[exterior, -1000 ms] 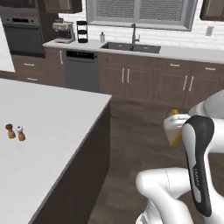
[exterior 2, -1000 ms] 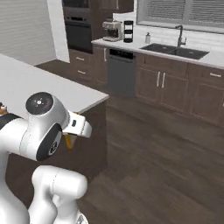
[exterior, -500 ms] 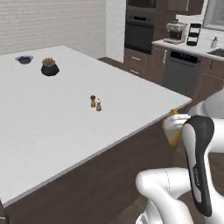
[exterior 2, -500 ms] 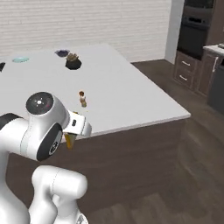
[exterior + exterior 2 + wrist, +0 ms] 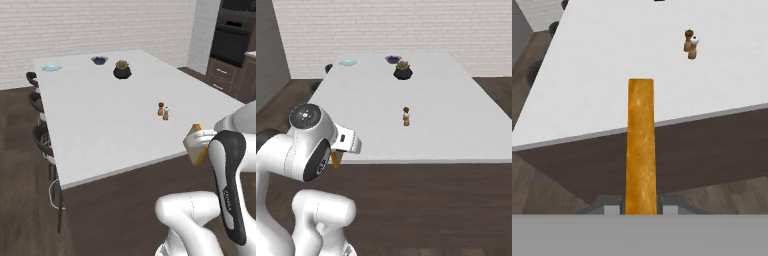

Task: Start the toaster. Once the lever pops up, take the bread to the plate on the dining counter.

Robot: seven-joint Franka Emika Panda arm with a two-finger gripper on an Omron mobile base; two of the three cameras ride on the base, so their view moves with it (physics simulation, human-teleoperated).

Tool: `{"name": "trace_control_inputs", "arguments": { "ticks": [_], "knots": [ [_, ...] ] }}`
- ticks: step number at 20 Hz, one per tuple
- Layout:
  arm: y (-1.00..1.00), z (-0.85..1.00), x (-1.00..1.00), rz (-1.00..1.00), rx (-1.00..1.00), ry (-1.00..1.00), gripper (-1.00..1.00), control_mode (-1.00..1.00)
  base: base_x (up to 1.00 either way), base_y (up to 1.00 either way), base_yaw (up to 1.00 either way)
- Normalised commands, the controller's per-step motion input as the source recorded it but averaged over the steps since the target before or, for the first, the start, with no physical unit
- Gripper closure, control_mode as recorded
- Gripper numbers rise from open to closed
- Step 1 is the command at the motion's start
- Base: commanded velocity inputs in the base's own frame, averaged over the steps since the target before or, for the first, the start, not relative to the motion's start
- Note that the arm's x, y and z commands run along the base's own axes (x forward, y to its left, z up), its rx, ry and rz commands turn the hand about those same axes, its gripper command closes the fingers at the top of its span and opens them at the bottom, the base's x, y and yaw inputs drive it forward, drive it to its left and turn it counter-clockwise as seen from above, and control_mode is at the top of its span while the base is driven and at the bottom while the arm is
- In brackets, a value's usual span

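The arm is folded close over the base, its forearm raised and the gripper point(image 5: 641, 207) pointing out toward the dining counter point(image 5: 110, 125). The jaws are narrowly parted and clamped on the flat faces of the bread point(image 5: 641, 145), which shows edge-on in the hand view, a golden-brown strip standing up from between the fingers, short of the counter's near edge. In the left base view the slice point(image 5: 196, 146) sits off the counter's near right corner. Farther in stand two small shakers point(image 5: 163, 110), then a dark potted plant point(image 5: 122, 69). At the far end lie a small bowl point(image 5: 99, 60) and, to its left, the plate point(image 5: 51, 68).
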Motion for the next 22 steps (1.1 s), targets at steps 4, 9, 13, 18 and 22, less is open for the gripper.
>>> {"name": "trace_control_inputs", "arguments": {
  "ticks": [4,9,13,18,22],
  "knots": [
    [0.00,0.00,0.00,0.00,0.00,0.00,1.00,1.00,0.10,1.00,0.07],
    [0.00,0.00,0.00,0.00,0.00,0.00,1.00,1.00,0.14,1.00,0.01],
    [0.00,0.00,0.00,0.00,0.00,0.00,1.00,1.00,0.21,1.00,0.00],
    [0.00,0.00,0.00,0.00,0.00,0.00,1.00,1.00,0.35,1.00,0.00],
    [0.00,0.00,0.00,0.00,0.00,0.00,1.00,1.00,0.78,1.00,0.00]
  ]
}}
